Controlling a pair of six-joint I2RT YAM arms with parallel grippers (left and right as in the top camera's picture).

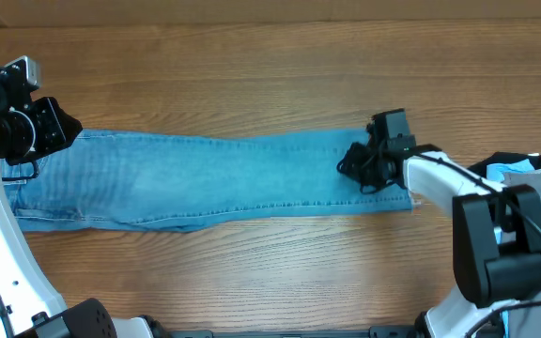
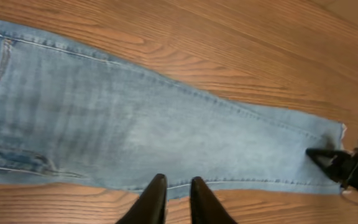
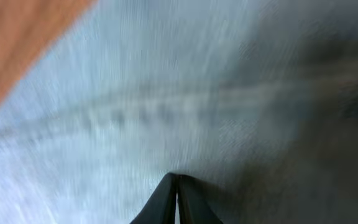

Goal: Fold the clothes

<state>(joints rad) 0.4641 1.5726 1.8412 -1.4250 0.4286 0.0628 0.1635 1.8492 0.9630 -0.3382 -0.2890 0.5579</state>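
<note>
The light blue jeans (image 1: 205, 178) lie flat and lengthwise across the wooden table, waist at the left, hems at the right. In the left wrist view the jeans (image 2: 166, 130) stretch across the frame, with a stitched pocket at the far left. My left gripper (image 1: 64, 130) hovers at the waist end. Its fingers (image 2: 178, 186) are a narrow gap apart, with nothing between them. My right gripper (image 1: 353, 167) sits on the leg a little inside the hem. Its fingers (image 3: 178, 182) are shut, tips against blurred denim (image 3: 166, 93). No fabric shows between them.
Pale cyan and black garments (image 1: 519, 169) lie at the table's right edge, behind my right arm. Bare wood (image 1: 252, 75) runs along the far side of the jeans and along the near side (image 1: 252, 272).
</note>
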